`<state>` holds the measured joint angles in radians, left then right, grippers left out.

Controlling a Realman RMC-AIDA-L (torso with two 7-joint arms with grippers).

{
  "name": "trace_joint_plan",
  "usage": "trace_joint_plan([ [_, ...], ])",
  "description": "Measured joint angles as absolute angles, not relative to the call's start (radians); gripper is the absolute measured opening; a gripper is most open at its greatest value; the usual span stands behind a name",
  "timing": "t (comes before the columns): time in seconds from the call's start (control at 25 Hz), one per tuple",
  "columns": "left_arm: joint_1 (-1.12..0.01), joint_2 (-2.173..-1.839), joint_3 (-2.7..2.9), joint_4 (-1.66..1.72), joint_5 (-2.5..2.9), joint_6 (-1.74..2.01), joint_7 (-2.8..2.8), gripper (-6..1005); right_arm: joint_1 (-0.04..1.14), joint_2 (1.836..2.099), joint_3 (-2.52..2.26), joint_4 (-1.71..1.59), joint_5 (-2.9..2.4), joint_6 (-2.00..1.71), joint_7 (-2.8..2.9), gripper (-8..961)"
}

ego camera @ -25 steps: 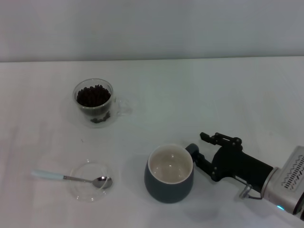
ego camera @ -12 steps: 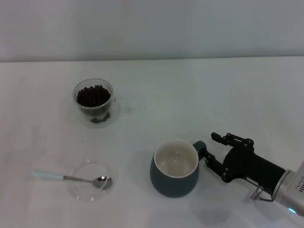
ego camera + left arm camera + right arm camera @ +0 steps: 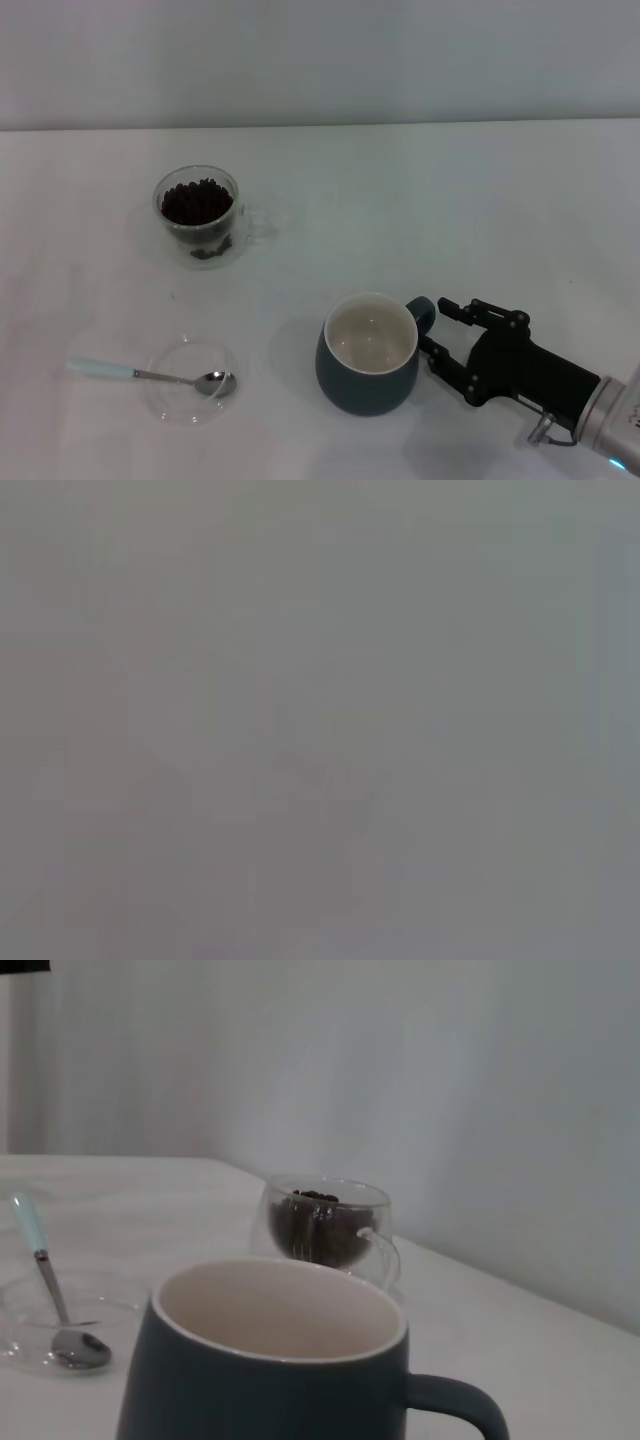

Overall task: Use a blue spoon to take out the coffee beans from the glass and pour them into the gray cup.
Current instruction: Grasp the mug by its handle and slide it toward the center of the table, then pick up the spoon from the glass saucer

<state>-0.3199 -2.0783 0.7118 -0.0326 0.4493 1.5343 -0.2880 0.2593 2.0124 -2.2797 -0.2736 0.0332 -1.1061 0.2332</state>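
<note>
Head view: spoon, glass, cup and right gripper spread across a white table (image 3: 480, 200).

Lower left of the frame, the blue spoon (image 3: 140, 375) lies with its bowl in a shallow clear dish (image 3: 170, 405), handle pointing left. Upper left of centre stands the glass (image 3: 200, 215), filled with coffee beans (image 3: 196, 201). Lower centre sits the gray cup (image 3: 368, 352), upright, handle turned right. Just beside that handle, at lower right, the right gripper (image 3: 450, 330) has its fingers spread apart, grasping nothing. Left wrist view shows only gray blur; left gripper unseen.
</note>
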Motion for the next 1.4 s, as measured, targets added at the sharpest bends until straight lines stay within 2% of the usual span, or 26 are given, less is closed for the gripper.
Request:
trace_joint_plan([
  [0.88, -0.318, -2.080, 0.712, -0.032, 0.449, 1.536, -0.287, 714, 0.148, 2.010, -2.173, -0.096, 0.062, -1.490, 0.232, 498],
  [1.4, -0.311, -2.084, 0.720, -0.044, 0.469, 1.538, -0.293, 714, 0.151, 2.007, -1.921, -0.042, 0.062, -1.660, 0.228, 497],
])
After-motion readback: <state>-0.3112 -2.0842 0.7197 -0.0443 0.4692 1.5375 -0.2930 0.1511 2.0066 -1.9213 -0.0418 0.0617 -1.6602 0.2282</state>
